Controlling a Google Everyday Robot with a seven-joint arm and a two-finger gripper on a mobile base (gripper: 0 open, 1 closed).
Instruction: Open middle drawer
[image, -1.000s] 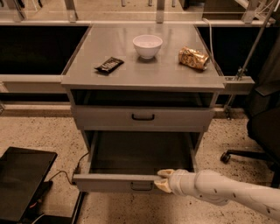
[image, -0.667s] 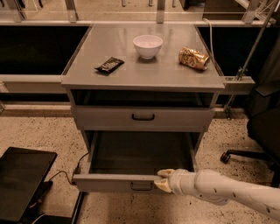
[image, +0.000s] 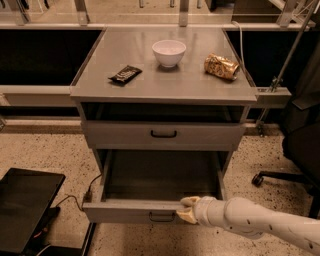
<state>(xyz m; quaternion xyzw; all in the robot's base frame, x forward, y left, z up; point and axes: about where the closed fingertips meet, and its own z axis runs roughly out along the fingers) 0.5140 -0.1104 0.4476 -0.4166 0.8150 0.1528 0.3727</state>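
The middle drawer sits at 6 o'clock in the view. It is pulled well out from the cabinet, so its dark inside shows between the front panel and the frame. The top drawer, straight above it toward 12 o'clock, looks shut.

The gripper is at the top edge of the open drawer's front panel, just to the 3 o'clock side of the small black handle. The pale arm reaches in from 4 o'clock. The gripper is clamped on the panel.

Against the frames from a second ago, almost nothing differs. The drawer stands out slightly further and the gripper sits at the same spot on the panel, so the pull is still going on slowly. I judge the opening as good as done, with only the last of the pull, the release and retreat left.

On the cabinet top, the white bowl at 12 o'clock, the dark snack bar at 10 o'clock and the crumpled gold packet at 2 o'clock lie where they lay.
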